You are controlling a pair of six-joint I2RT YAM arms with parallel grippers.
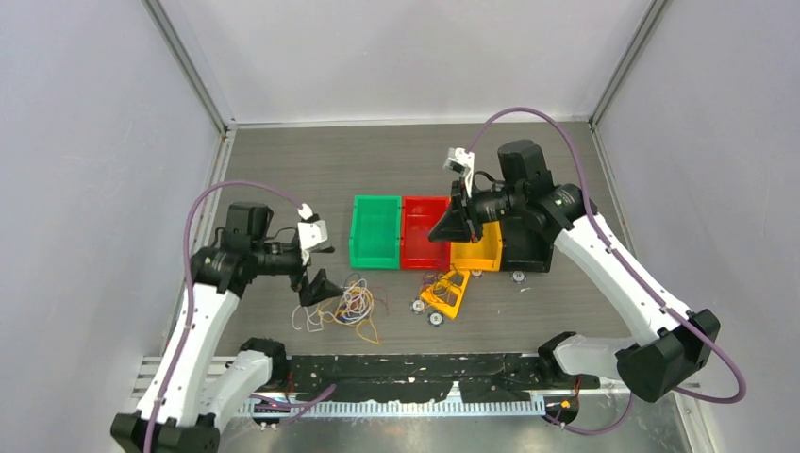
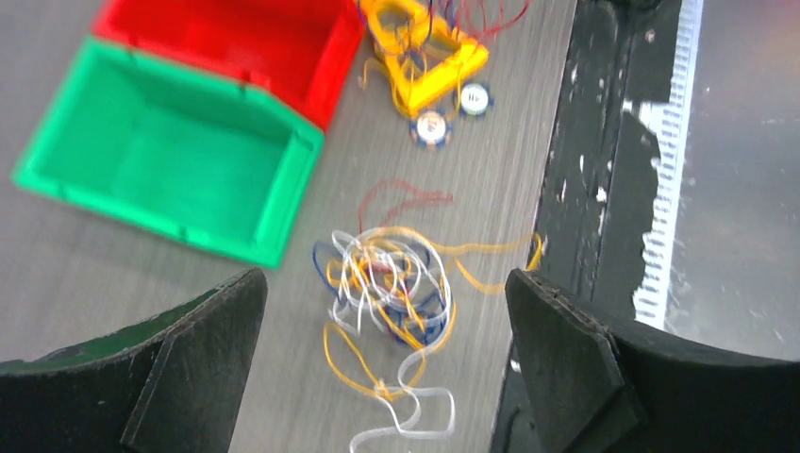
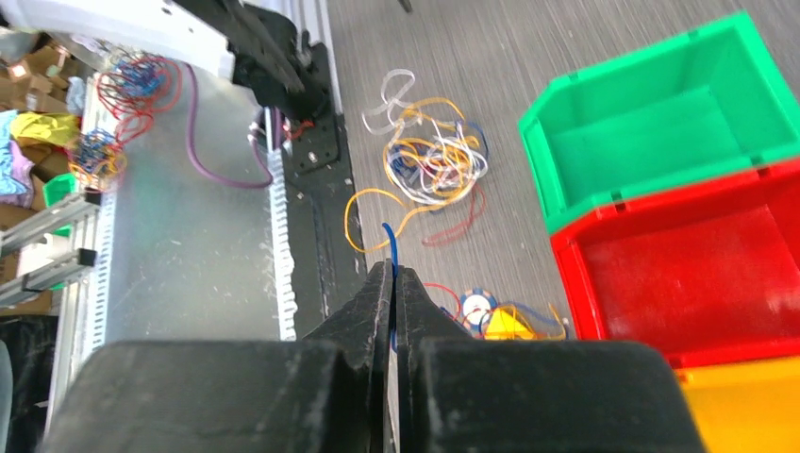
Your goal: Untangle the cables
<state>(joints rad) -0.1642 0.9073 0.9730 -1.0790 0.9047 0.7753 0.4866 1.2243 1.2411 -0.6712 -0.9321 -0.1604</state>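
A loose tangle of yellow, white, blue and red cables (image 1: 351, 304) (image 2: 391, 283) (image 3: 432, 156) lies on the table in front of the green bin. My left gripper (image 1: 316, 283) (image 2: 385, 278) hovers just left of and above it, jaws wide open with nothing between them. My right gripper (image 1: 443, 231) (image 3: 393, 269) is raised over the red and yellow bins, shut on a thin blue cable (image 3: 389, 241) that sticks out past the fingertips. More cables wrap a tipped yellow piece (image 1: 445, 293) (image 2: 425, 57) (image 3: 509, 323).
Green (image 1: 375, 231), red (image 1: 425, 231) and yellow (image 1: 476, 253) bins stand in a row mid-table. Small round discs (image 2: 431, 127) lie by the yellow piece. A black strip (image 1: 415, 363) runs along the near table edge, close to the tangle.
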